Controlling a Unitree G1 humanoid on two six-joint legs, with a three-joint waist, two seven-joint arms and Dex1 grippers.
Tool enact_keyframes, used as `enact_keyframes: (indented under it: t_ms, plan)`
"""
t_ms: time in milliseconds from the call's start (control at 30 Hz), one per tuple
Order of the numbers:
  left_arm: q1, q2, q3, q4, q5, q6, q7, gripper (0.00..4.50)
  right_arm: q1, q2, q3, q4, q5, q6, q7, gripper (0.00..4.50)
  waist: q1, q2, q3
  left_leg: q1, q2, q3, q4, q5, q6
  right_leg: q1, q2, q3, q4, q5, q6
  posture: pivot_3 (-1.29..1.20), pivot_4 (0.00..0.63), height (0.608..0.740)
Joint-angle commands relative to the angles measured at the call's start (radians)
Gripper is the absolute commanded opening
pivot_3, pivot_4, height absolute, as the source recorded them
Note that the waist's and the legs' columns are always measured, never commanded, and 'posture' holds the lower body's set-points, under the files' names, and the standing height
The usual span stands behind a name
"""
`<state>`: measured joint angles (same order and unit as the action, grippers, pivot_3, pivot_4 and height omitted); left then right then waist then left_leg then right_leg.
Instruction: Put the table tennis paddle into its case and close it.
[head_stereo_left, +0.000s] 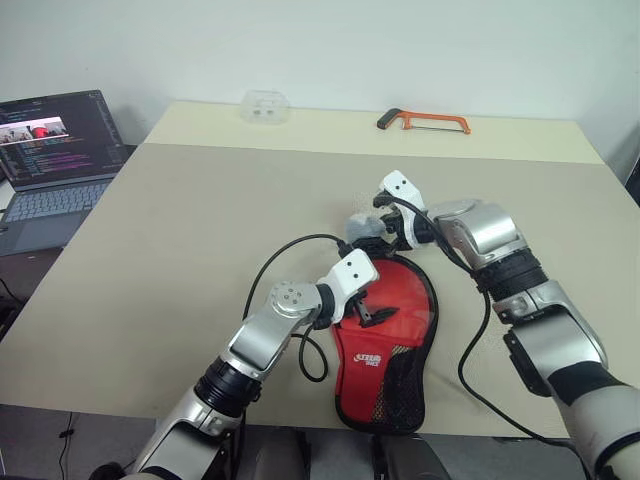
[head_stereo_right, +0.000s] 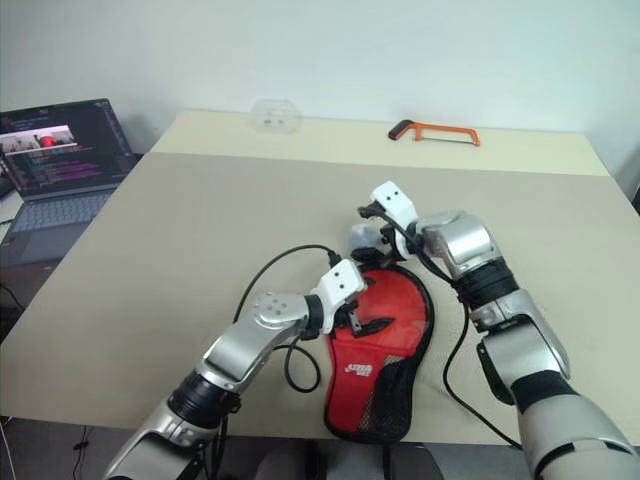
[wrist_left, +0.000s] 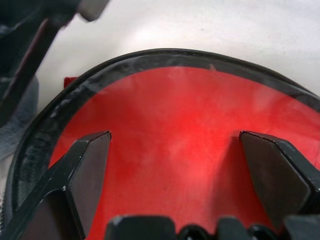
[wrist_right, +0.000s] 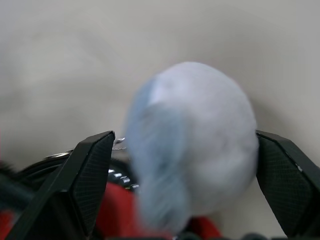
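Case (head_stereo_left: 385, 345) at bench (head_stereo_left: 180, 260) near edge; both jaws apart.
Right gripper (wrist_right: 182, 165) framed charm (wrist_right: 192, 140); should pinch squarely before pulling.

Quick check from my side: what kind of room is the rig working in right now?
Probably a lab or office workspace, not a home. A large plain beige table stands against a bare white wall, an open laptop showing code sits at its left, and an orange hacksaw lies at the far edge.

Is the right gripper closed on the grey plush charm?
No: in the right wrist view the right gripper stands open, its fingers either side of the grey plush charm without pinching it.
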<state>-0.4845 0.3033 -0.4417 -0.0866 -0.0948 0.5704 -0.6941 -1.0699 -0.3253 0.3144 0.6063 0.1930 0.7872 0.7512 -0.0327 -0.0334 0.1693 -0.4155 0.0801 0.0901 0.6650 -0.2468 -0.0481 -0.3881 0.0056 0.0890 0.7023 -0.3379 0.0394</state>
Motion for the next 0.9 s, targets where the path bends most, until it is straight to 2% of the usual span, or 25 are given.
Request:
enact_keyframes:
  t_ms: [33, 100, 300, 433, 600, 767, 900]
  plan:
    - [0.029, -0.005, -0.013, 0.018, -0.004, 0.05, -0.013, 4.49, -0.045, 0.021, -0.038, 0.07, -0.036, -0.068, -0.018, 4.32, 0.0, 0.0, 0.0, 0.0, 0.0, 0.0, 0.0, 0.0, 0.0, 0.0, 0.0, 0.0, 0.0, 0.0, 0.0, 0.0, 0.15, 0.74]
    - [0.034, -0.009, -0.012, 0.024, -0.005, 0.064, -0.013, 4.5, -0.057, 0.034, -0.049, 0.11, -0.05, -0.094, -0.027, 3.94, 0.0, 0.0, 0.0, 0.0, 0.0, 0.0, 0.0, 0.0, 0.0, 0.0, 0.0, 0.0, 0.0, 0.0, 0.0, 0.0, 0.15, 0.74]
    - [0.045, -0.006, -0.016, 0.023, 0.004, 0.071, -0.018, 4.5, -0.084, 0.055, -0.092, 0.194, -0.081, -0.151, -0.065, 2.02, -0.001, 0.0, -0.001, 0.001, 0.0, 0.0, 0.0, 0.0, 0.0, 0.0, 0.0, 0.0, 0.003, 0.0, 0.0, 0.0, 0.15, 0.74]
    - [0.048, -0.002, -0.012, 0.01, -0.001, 0.078, -0.025, 4.5, -0.124, 0.043, -0.122, 0.27, -0.106, -0.223, -0.114, 1.03, -0.002, 0.001, -0.001, 0.002, 0.0, 0.0, 0.002, 0.0, 0.0, 0.0, 0.0, 0.001, 0.005, 0.0, 0.0, 0.0, 0.15, 0.74]
    - [0.042, 0.002, -0.006, 0.008, 0.002, 0.079, -0.031, 4.5, -0.173, 0.012, -0.153, 0.393, -0.149, -0.317, -0.186, 0.56, -0.002, 0.001, -0.001, 0.002, -0.001, 0.0, 0.002, 0.0, 0.0, 0.0, 0.0, 0.001, 0.007, 0.0, 0.0, 0.0, 0.15, 0.74]
    - [0.043, 0.007, -0.015, 0.01, 0.01, 0.075, -0.035, 4.5, -0.185, -0.047, -0.148, 0.47, -0.214, -0.396, -0.229, 0.52, -0.002, 0.001, -0.001, 0.002, -0.001, 0.001, 0.002, 0.001, 0.0, 0.0, 0.0, 0.001, 0.006, 0.0, 0.0, 0.0, 0.15, 0.74]
    - [0.042, 0.006, -0.021, 0.011, 0.011, 0.073, -0.043, 4.5, -0.161, -0.128, -0.128, 0.485, -0.27, -0.426, -0.204, 0.52, -0.001, 0.001, -0.001, 0.002, -0.001, 0.001, 0.002, 0.001, 0.0, 0.0, 0.0, 0.001, 0.006, 0.0, 0.0, 0.0, 0.15, 0.74]
